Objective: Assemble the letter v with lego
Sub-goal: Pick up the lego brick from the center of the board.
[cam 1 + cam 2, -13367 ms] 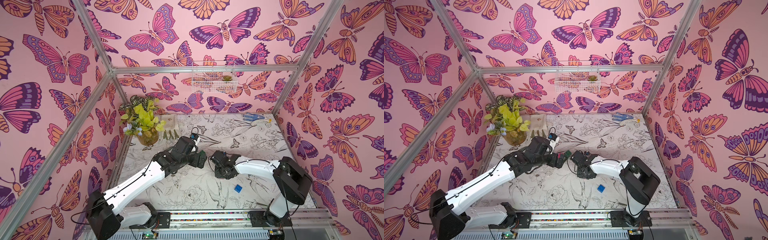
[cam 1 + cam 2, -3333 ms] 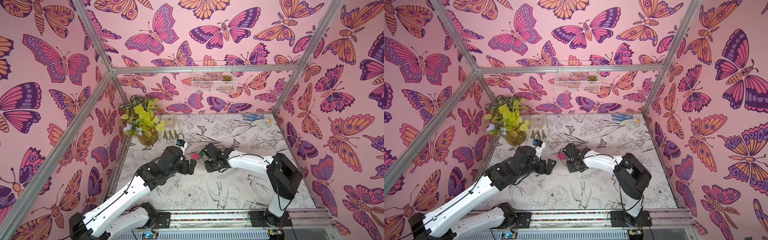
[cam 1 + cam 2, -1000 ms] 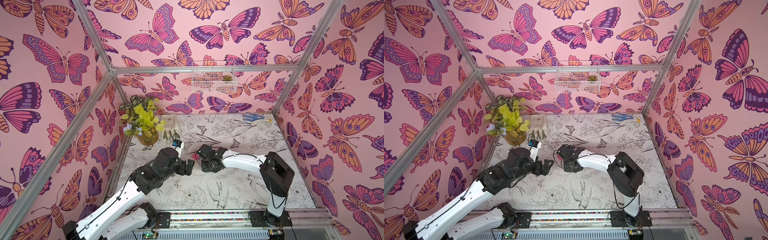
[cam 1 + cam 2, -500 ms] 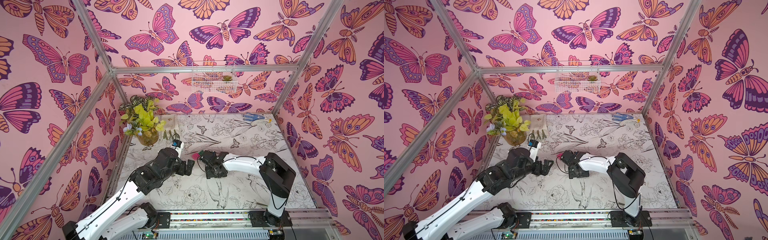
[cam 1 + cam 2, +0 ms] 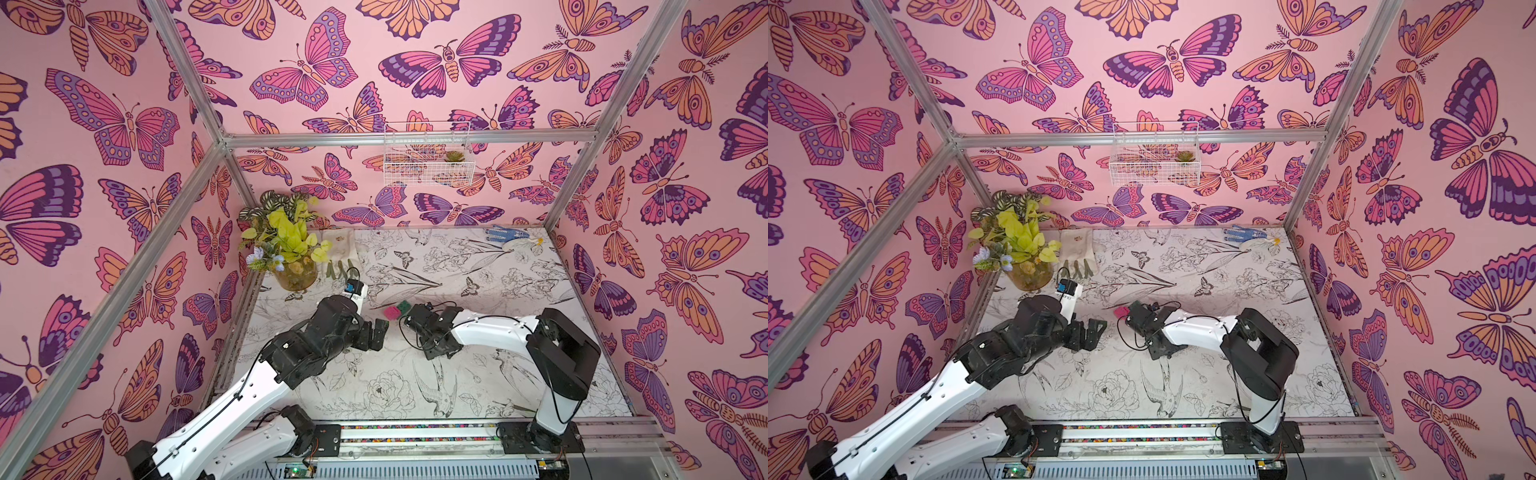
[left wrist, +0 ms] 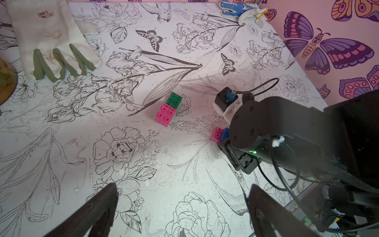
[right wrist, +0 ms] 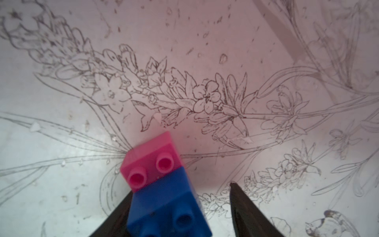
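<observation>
The lego lies as two separate pairs; no whole letter v is in view. A green brick point(image 6: 174, 100) joined to a pink brick point(image 6: 166, 115) lies mid-table, showing in both top views point(image 5: 397, 309) point(image 5: 1122, 312). A pink brick point(image 7: 151, 164) joined to a blue brick point(image 7: 168, 205) sits between the fingers of my right gripper point(image 7: 181, 188). The blue one leans on one finger point(image 7: 121, 215), with a clear gap to the other, so the gripper is open. My left gripper point(image 6: 182, 197) hangs open and empty to the left of both pairs point(image 5: 380, 334).
A vase of plants point(image 5: 295, 274) stands at the back left, with a white glove point(image 6: 51, 41) beside it. A blue glove point(image 5: 505, 235) lies at the back right. A wire basket point(image 5: 428, 164) hangs on the back wall.
My right gripper stayed about where it was, and its jaws opened off the pink-and-blue pair. The left arm moved to the left and a little up.
</observation>
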`<action>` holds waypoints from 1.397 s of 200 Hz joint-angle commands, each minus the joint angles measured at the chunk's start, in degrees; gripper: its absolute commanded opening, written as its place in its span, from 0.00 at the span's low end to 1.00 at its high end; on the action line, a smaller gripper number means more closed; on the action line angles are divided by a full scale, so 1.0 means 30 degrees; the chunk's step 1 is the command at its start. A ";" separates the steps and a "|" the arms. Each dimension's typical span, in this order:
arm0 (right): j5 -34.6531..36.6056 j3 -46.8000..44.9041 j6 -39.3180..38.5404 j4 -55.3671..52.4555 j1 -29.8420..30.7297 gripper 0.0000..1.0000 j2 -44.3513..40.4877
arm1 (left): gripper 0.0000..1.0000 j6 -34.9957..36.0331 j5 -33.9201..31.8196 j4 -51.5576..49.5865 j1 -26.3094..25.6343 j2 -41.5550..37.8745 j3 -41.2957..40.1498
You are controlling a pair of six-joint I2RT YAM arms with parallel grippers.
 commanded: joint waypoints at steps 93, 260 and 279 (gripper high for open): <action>-0.2947 -0.0486 -0.3852 0.1552 -0.0635 0.44 0.1405 | 1.00 -0.0749 -0.0916 -0.0790 0.0119 0.0496 0.0300; -0.2703 -0.0091 -0.3725 0.0580 -0.1206 0.29 0.0539 | 1.00 -0.0966 -0.1207 -0.0776 0.0127 0.1746 0.0622; -0.2442 0.0637 -0.3787 0.0319 -0.1529 0.29 -0.0088 | 1.00 -0.0983 -0.1120 -0.0292 0.0126 0.2973 0.0677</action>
